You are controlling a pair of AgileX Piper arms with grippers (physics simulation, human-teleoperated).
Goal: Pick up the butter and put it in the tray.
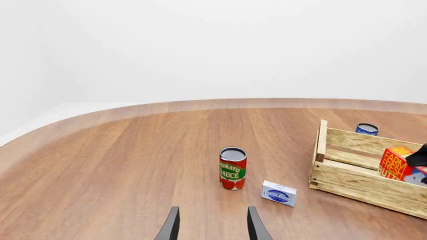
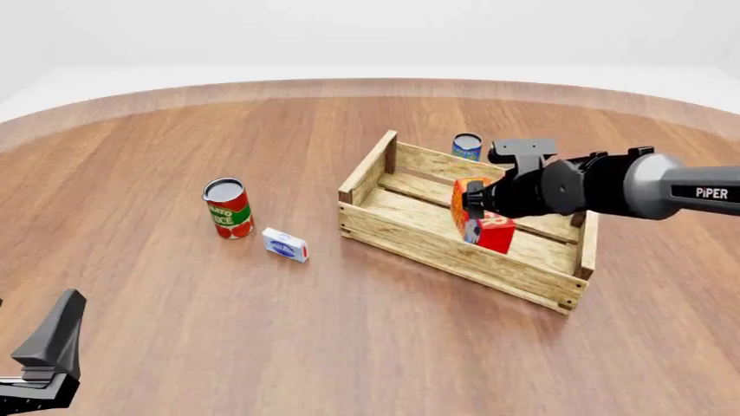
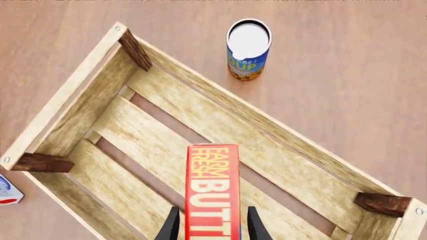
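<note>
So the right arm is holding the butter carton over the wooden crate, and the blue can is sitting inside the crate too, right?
Not quite. The blue can stands on the table outside the tray, just beyond its far side wall, as the right wrist view shows. The rest is right: the right gripper holds the butter over the tray.

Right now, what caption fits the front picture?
Right gripper lowers the butter into the tray.

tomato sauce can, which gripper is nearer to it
Left. The left gripper sits back from the tomato sauce can, pointed at it, nothing held. The right gripper is off over the tray, holding the butter.
</note>
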